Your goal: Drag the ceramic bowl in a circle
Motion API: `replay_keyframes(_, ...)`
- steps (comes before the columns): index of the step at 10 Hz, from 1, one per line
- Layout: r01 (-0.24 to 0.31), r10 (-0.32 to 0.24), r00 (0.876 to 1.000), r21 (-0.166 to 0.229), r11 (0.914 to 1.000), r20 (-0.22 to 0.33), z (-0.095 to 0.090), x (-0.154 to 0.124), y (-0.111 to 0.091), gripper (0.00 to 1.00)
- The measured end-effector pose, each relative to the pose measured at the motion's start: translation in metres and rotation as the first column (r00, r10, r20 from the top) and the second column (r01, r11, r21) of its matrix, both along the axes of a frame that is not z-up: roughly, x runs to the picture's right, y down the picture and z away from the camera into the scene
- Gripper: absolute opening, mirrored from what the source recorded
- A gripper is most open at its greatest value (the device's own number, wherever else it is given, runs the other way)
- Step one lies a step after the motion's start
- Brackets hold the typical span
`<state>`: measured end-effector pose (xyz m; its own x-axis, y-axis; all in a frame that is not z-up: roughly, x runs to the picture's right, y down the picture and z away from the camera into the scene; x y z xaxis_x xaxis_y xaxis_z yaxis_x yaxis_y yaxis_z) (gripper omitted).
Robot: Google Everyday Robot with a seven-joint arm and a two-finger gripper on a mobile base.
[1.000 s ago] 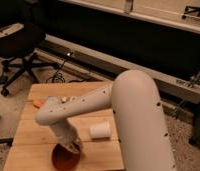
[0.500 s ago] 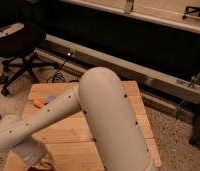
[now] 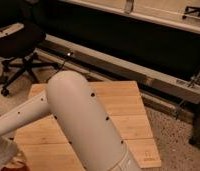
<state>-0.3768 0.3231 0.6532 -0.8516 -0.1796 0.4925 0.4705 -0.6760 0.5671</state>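
My white arm (image 3: 78, 120) fills the middle of the camera view and reaches down to the bottom left corner. The gripper (image 3: 2, 154) is at that corner, low over the wooden table (image 3: 125, 115); only its pale upper part shows. Right beside it a small orange-red sliver (image 3: 19, 163) shows at the bottom edge, which looks like the rim of the ceramic bowl. The rest of the bowl is hidden by the arm or cut off by the edge of the view.
A black office chair (image 3: 18, 52) stands on the floor behind the table's left side. A long metal rail (image 3: 143, 70) and a dark wall run along the back. The table's right edge borders speckled floor (image 3: 178, 145).
The arm has swung toward the lower left and closer to the camera. The bowl and gripper moved with it to the bottom left corner. The white cylinder and small orange piece are now hidden.
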Motion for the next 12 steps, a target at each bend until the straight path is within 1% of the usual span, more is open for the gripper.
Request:
replay_keyframes(1,-0.003,0.003,1.000,0.001,1.0000,0.008,0.002,-0.015,-0.004,0.00)
replay_keyframes(3,0.000,0.001,1.000,-0.008,1.0000,0.009,0.016,-0.044,-0.009,0.00)
replay_keyframes(5,-0.019,0.019,1.000,-0.027,0.9994,-0.011,0.039,-0.065,-0.016,0.00)
replay_keyframes(6,-0.040,0.039,0.999,-0.043,0.9983,-0.025,0.053,-0.072,-0.023,0.00)
replay_keyframes(7,-0.074,0.072,0.997,-0.056,0.9957,-0.040,0.070,-0.076,-0.037,0.00)
replay_keyframes(9,-0.128,0.123,0.990,-0.068,0.9895,-0.070,0.095,-0.073,-0.060,0.00)
replay_keyframes(10,-0.156,0.150,0.985,-0.069,0.9853,-0.090,0.109,-0.063,-0.078,0.00)
replay_keyframes(11,-0.172,0.165,0.980,-0.061,0.9832,-0.109,0.121,-0.051,-0.092,0.00)
replay_keyframes(12,-0.179,0.172,0.977,-0.051,0.9825,-0.125,0.130,-0.041,-0.102,0.00)
